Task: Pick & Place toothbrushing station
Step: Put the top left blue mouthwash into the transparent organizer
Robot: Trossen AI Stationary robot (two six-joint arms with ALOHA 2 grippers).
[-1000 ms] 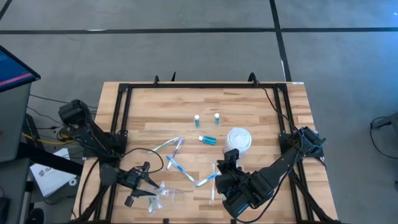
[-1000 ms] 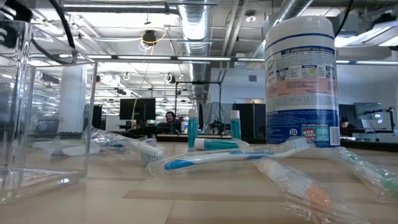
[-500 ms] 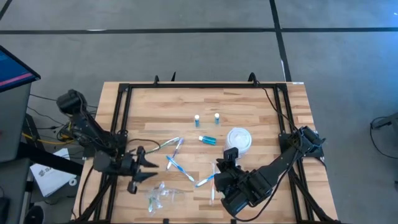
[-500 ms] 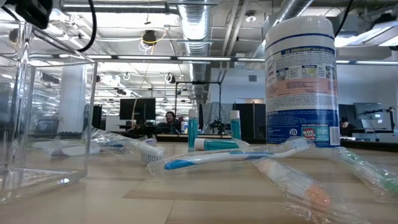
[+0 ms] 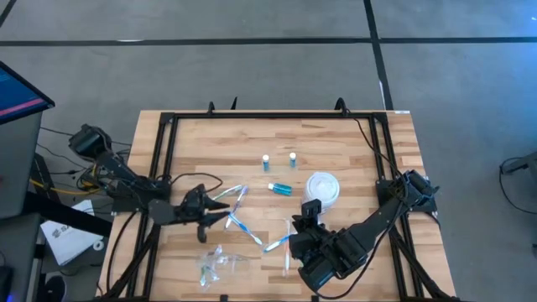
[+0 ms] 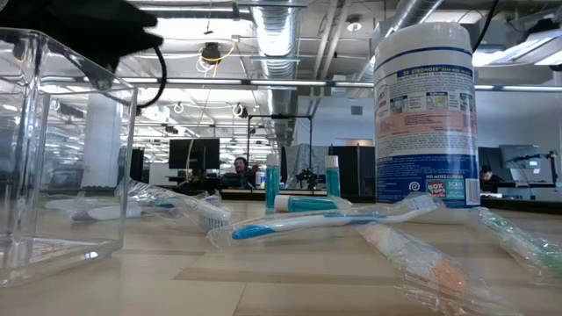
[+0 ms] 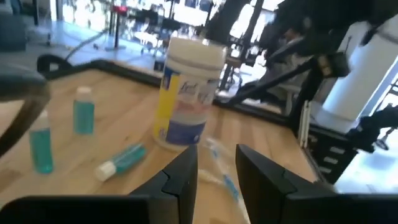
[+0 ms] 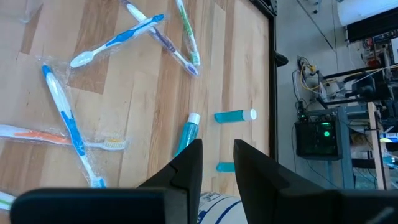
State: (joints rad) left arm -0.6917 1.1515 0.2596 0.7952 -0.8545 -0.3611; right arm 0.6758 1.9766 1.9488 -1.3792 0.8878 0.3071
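Observation:
Several wrapped toothbrushes lie flat across the table's middle [image 5: 239, 220], and they also show in the right wrist view [image 8: 65, 112]. Two small blue bottles [image 5: 265, 159] [image 5: 292, 157] stand upright at the far middle. A third bottle [image 5: 279, 189] lies on its side. A clear plastic container [image 5: 216, 264] sits near the near edge and also shows in the low view [image 6: 61, 158]. My left gripper [image 5: 211, 214] is open and empty over the left end of the toothbrush pile. My right gripper [image 5: 306, 214] is open and empty above the toothbrushes on the right, beside the canister.
A tall wipes canister with a white lid [image 5: 321, 188] stands right of the lying bottle, close to my right gripper, and it also shows in the left wrist view [image 7: 186, 93]. A black frame [image 5: 159, 168] runs along the table's edges.
My left gripper has gone from beside the clear container at the near edge toward the far and right side, to the left end of the toothbrush pile. It has turned so its fingers point toward the table's right. Nothing on the table has moved.

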